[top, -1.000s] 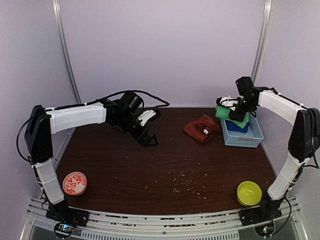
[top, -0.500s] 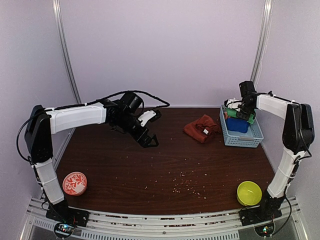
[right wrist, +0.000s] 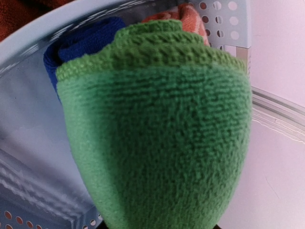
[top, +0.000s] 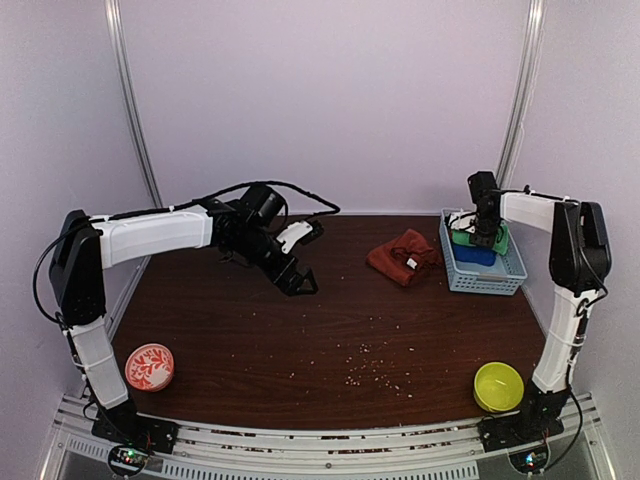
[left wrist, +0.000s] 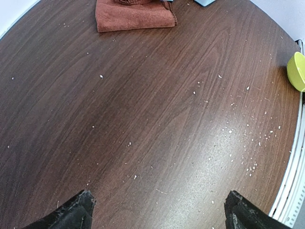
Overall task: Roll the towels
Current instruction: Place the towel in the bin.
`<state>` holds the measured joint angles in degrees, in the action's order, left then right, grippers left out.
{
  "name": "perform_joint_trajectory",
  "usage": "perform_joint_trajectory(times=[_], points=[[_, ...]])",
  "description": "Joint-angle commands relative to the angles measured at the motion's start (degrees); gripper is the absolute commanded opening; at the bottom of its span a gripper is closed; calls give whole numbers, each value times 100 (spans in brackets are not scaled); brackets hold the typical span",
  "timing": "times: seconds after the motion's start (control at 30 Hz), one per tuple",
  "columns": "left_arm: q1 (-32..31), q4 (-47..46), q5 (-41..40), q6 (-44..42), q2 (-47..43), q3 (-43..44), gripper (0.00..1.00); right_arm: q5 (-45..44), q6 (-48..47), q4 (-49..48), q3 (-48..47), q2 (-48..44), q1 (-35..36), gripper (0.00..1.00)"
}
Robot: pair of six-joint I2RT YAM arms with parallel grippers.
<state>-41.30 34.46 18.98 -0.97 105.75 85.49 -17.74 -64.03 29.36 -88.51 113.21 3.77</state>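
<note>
Rolled green towel [right wrist: 157,138] is seen at the right gripper [top: 483,236], inside the pale blue basket [top: 510,272] at the far right corner, above a blue towel [right wrist: 78,45]. The right fingers are hidden by the towel, which they most likely grip. Rust-red towel [top: 403,255] is left bunched on the table [top: 300,350] near the far edge, just beside the basket's left wall. Left gripper [top: 297,282] is held spread wide, nothing gripped, left of centre. Red bowl [top: 149,367] sits near the near left corner and yellow-green bowl [top: 498,386] near the near right corner.
</note>
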Motion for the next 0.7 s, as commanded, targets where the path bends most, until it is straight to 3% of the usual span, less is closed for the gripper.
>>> perform_joint_trajectory(times=[0.0, 0.43, 0.67], points=[[21, -158, 98, -30, -68, -64, 98, -283, -114, 95, -165, 47, 1, 0], [22, -133, 113, -23, -4, -55, 98, -408, -532, 2, 93, 140, 65, 0], [21, -118, 139, -14, 2, -44, 98, -846, -865, -793, 689, 118, 172, 0]])
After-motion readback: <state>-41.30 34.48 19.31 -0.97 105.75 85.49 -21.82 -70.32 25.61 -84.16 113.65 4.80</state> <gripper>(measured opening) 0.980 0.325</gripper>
